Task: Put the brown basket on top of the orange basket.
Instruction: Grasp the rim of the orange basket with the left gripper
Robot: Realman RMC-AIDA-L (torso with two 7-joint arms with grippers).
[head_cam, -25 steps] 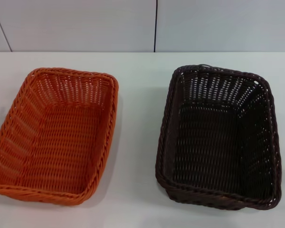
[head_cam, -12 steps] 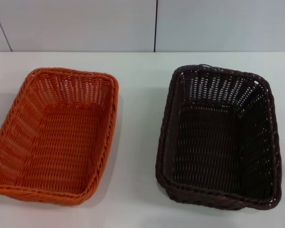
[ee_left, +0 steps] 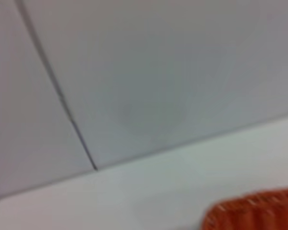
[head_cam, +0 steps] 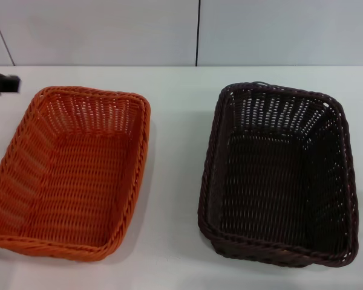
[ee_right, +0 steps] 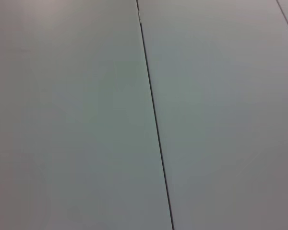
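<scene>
The orange basket (head_cam: 72,172) sits empty on the left of the white table. A corner of it also shows in the left wrist view (ee_left: 254,213). The brown basket (head_cam: 278,175) sits empty on the right, apart from the orange one. A dark tip of my left gripper (head_cam: 1,83) pokes in at the head view's left edge, just beyond the orange basket's far left corner. My right gripper is out of view; its wrist camera shows only wall panels.
The white table (head_cam: 175,151) has a bare strip between the two baskets. A pale panelled wall (head_cam: 199,30) with a dark vertical seam stands behind the table's far edge.
My left gripper's tip has come into the head view at the left edge. The baskets have not moved.
</scene>
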